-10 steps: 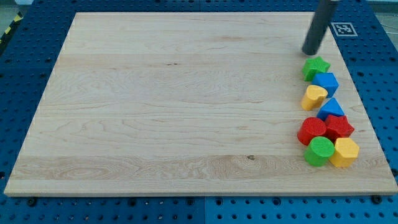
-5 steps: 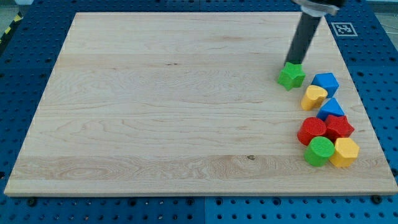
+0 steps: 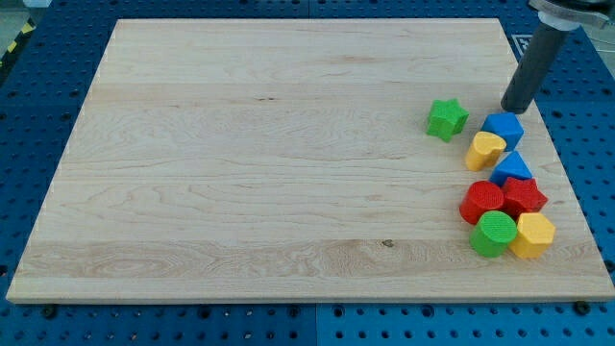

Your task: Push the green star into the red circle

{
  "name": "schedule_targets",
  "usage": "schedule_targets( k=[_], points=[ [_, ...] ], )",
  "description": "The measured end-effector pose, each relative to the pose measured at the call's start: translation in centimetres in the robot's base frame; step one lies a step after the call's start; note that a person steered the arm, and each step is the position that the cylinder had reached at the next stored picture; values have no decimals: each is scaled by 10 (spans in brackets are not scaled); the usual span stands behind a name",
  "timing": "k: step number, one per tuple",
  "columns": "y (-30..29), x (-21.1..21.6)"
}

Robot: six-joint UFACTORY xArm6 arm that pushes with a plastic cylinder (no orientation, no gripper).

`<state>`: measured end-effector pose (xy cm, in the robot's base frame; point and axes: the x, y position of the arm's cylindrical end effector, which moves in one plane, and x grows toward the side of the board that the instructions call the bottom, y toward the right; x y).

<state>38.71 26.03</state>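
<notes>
**One star set apart, tip off to its right**

Eight blocks are counted on the board [image 3: 288,144], all near its right edge. The green star [image 3: 448,118] lies apart from the rest, toward the board's middle from the cluster, touching nothing. The red circle [image 3: 483,203] sits lower down, near the bottom right corner, packed against a red block [image 3: 524,196], a green circle [image 3: 495,233] and a blue triangle [image 3: 512,167]. A yellow block [image 3: 533,234], a yellow heart [image 3: 485,150] and a blue block [image 3: 504,127] complete the group.

No fingers are fitted; the rod ends in a bare tip [image 3: 510,108], which stands near the top right corner, just above the blue block and well right of the star, touching neither as far as can be told.

Step judged in hand: repositioning for the push. The star is yet to be driven to the circle. The next move is judged to call for the tip to be brought to the star's upper right side, then swept toward the bottom left. The heart lies clear of that line.
</notes>
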Motion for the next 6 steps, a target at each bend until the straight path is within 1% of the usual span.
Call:
schedule_targets(
  k=[1,2,4,6],
  points=[
    [-35,2],
    [-51,2],
    [-113,0],
    [-162,0]
  ],
)
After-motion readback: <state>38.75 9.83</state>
